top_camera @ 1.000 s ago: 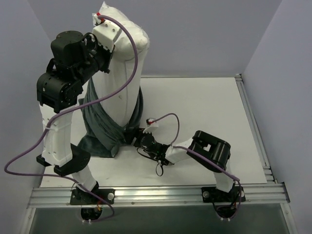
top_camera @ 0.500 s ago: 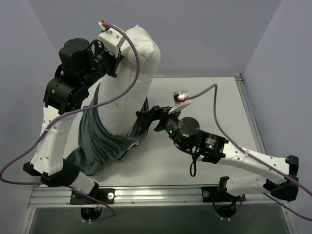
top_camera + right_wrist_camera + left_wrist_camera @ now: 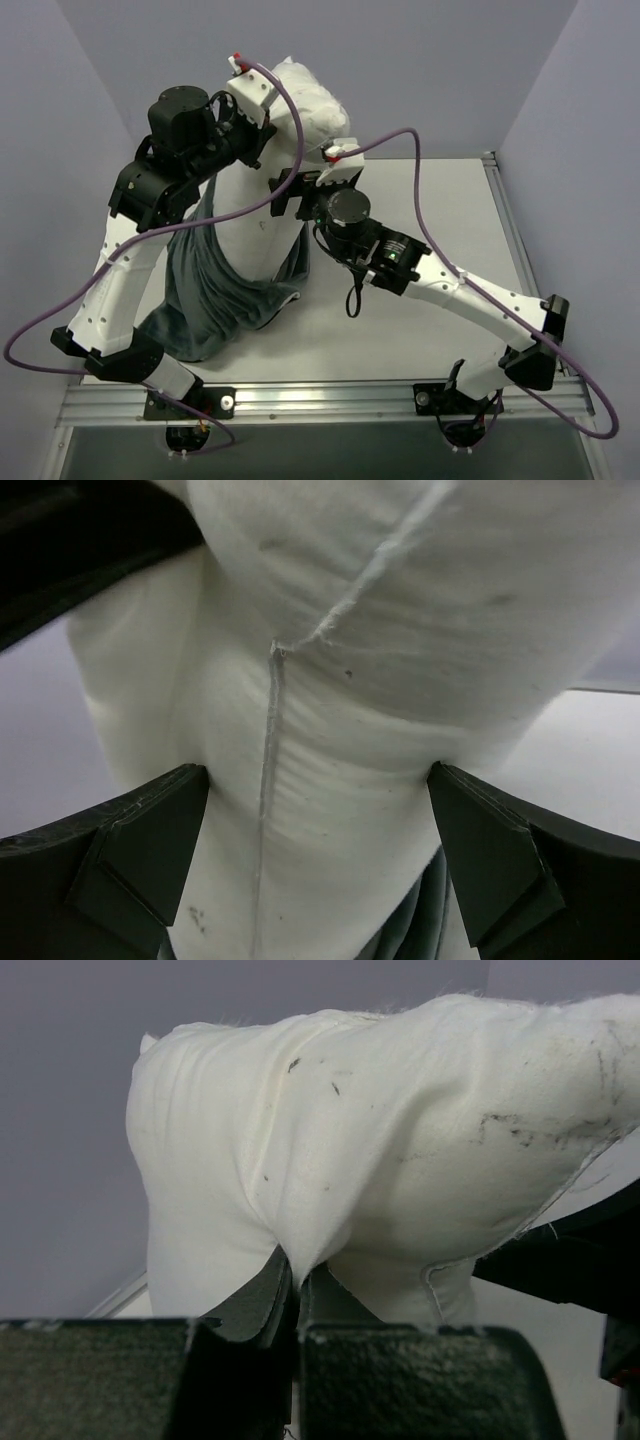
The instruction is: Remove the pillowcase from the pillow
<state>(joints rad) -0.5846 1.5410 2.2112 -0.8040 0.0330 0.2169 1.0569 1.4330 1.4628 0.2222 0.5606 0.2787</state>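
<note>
The white pillow [image 3: 305, 105] hangs upright, held up by its top. My left gripper [image 3: 258, 125] is shut on a pinched fold of the pillow's white cloth [image 3: 296, 1260], seen close in the left wrist view. The dark grey pillowcase [image 3: 205, 290] is bunched round the pillow's lower part and drapes onto the table; no zebra face shows. My right gripper [image 3: 288, 192] is open wide and faces the pillow's middle [image 3: 320, 730]. Its fingertips [image 3: 150, 845] are in front of the pillow. A bit of grey pillowcase [image 3: 410, 930] shows just below.
The white table [image 3: 470, 230] runs right to a metal rail [image 3: 520, 250] at its edge. Grey walls stand close on the left, back and right. Purple cables loop from both arms. The right arm's elbow [image 3: 540, 330] lies low at the front right.
My right gripper left the pillowcase's lower edge, rose and moved back to the pillow's middle, opening wide. My left gripper carried the pillow's top rightward. The pillowcase sagged lower.
</note>
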